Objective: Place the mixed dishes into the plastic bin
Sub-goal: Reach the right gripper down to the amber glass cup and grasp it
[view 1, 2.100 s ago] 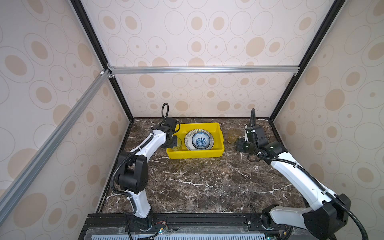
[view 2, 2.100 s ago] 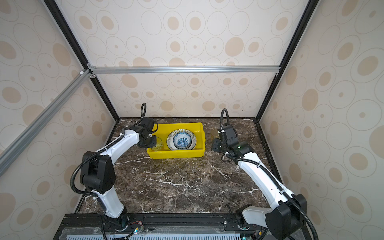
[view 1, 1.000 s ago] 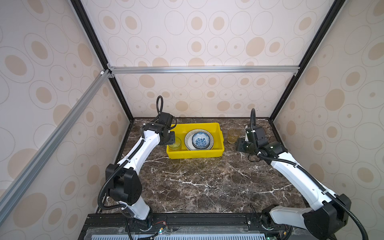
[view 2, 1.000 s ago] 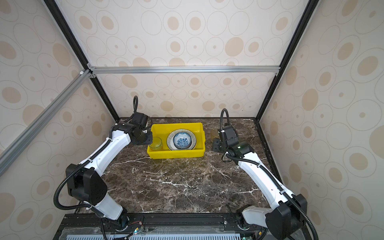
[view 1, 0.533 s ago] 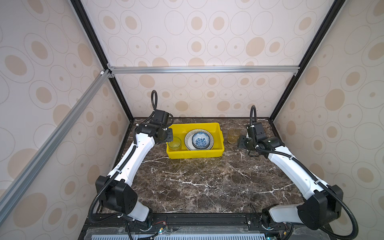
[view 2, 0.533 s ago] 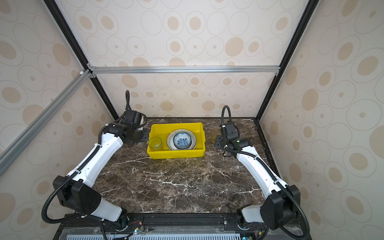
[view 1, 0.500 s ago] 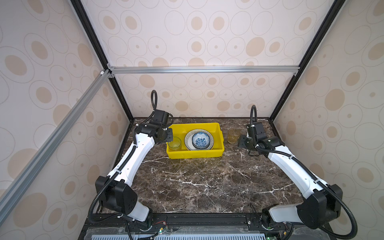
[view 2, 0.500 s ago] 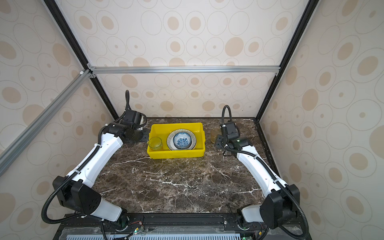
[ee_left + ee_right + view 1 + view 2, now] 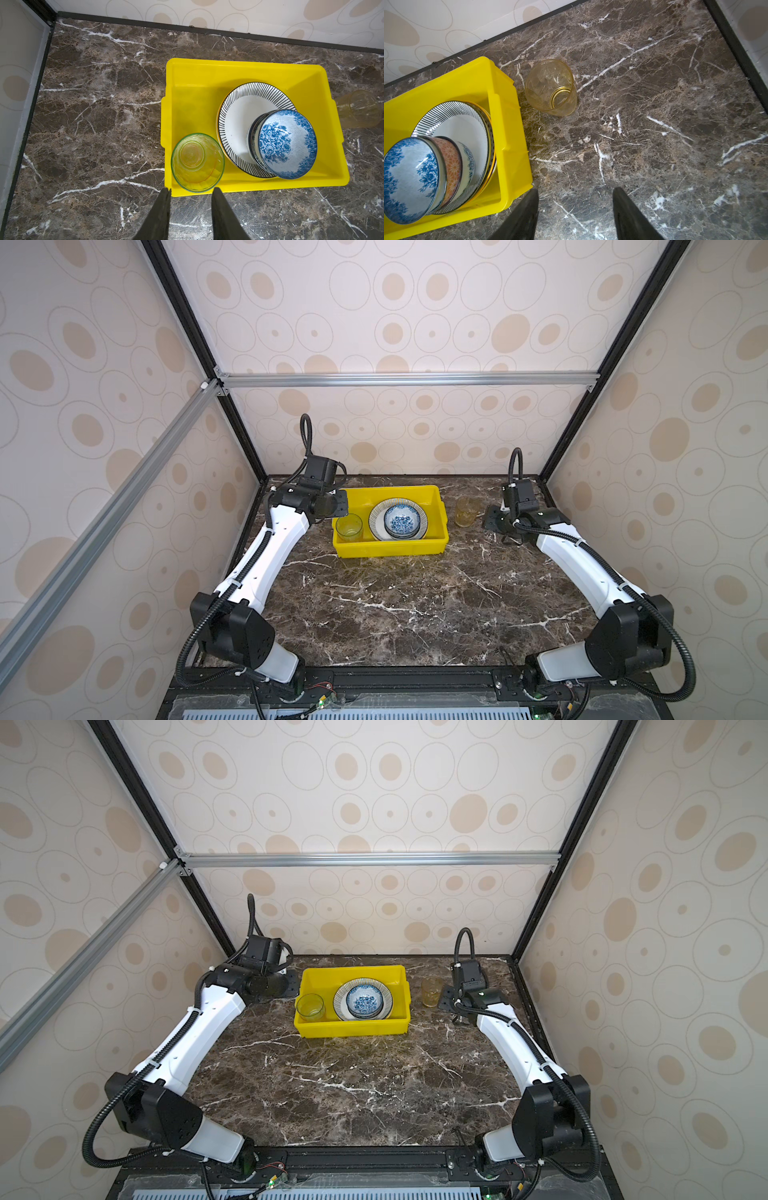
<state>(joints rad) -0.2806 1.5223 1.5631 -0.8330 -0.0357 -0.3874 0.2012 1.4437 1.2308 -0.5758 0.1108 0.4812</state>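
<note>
Where the tinted amber clear cup (image 9: 551, 87) stands: upright on the dark marble tabletop (image 9: 395, 605), just beside an end wall of the bright yellow rectangular plastic bin (image 9: 506, 116).
Right gripper (image 9: 575, 189): jaws parted, empty, short of that cup.
Cup's look: faceted, see-through, gold-toned base ring.
Bin's load: green-tinted clear cup (image 9: 197, 162), round striped-rim plate (image 9: 239, 116), stacked bowls topped by a blue-floral bowl (image 9: 286, 145).
Left gripper (image 9: 191, 188): parted, empty, by the green cup's corner.

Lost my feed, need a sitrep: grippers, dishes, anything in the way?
Left gripper and right gripper open, empty. Amber cup on table beside yellow bin; green cup, plates, bowls inside. Nothing between right gripper and amber cup.
</note>
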